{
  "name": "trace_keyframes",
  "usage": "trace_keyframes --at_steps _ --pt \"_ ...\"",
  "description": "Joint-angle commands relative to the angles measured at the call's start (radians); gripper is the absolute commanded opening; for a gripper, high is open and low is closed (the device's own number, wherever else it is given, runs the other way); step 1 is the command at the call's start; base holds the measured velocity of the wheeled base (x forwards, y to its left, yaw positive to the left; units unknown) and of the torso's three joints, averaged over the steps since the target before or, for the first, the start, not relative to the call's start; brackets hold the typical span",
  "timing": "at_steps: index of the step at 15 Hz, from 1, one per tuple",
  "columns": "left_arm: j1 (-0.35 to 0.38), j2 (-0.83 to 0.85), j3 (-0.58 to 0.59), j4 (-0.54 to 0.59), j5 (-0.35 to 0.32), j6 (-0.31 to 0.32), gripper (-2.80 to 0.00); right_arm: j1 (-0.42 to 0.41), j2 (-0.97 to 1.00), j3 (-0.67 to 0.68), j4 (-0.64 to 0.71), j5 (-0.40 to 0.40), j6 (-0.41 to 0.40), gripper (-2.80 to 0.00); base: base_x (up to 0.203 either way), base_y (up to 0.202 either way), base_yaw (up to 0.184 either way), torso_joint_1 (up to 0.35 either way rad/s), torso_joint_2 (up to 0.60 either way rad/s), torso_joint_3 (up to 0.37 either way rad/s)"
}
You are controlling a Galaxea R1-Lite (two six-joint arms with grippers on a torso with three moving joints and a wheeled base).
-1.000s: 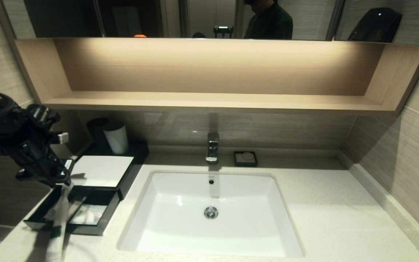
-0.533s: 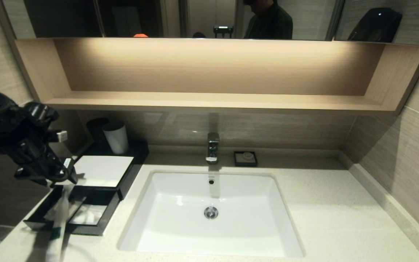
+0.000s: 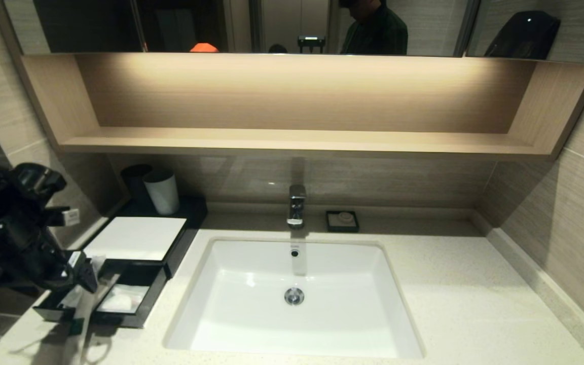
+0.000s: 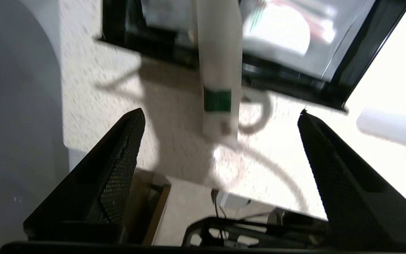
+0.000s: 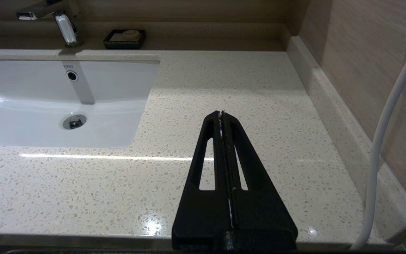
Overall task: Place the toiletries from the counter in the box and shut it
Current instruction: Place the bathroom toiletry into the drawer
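Drawer edge: overhanging packet [image 4: 219,70]

Speckled glossy stone counter [image 5: 252,91], glossy white basin [image 3: 292,299].

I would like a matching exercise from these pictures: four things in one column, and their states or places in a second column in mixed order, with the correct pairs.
Things:
1. left gripper
2. right gripper
3. long packet
4. drawer of the box

States or places:
a. shut, above the bare counter
b. pulled out, with a square packet inside
c. open, holding nothing
d. lying across the drawer's front edge, half on the counter

Pairs: 1-c, 2-a, 3-d, 4-b
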Motion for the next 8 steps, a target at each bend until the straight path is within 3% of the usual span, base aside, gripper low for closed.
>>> trace_keyframes --at_steps 1,3,5,6,8 --pt "0.001 -0.040 0.121 -0.002 -0.002 -0.001 0.00 0.000 0.000 0.000 0.000 0.000 0.000 -2.80 0.000 0.000 0.000 0.000 0.00 0.000" --pt "0.001 -0.051 0.197 -0.055 -0.025 -0.007 0.00 0.000 0.000 0.000 0.000 0.000 0.000 -2.80 0.000 0.000 0.000 0.000 0.00 0.000" --pt "0.002 -0.062 0.231 -0.126 -0.055 -0.057 0.00 0.001 0.000 0.000 0.000 0.000 0.000 -2.80 0.000 0.000 0.000 0.000 0.00 0.000" --pt "0.002 -0.065 0.245 -0.159 -0.062 -0.072 -2.80 0.000 0.000 0.000 0.000 0.000 0.000 -2.80 0.000 0.000 0.000 0.000 0.00 0.000" --pt "0.002 -0.062 0.265 -0.183 -0.062 -0.080 -2.80 0.001 0.000 0.000 0.000 0.000 0.000 -2.80 0.000 0.000 0.000 0.000 0.00 0.000"
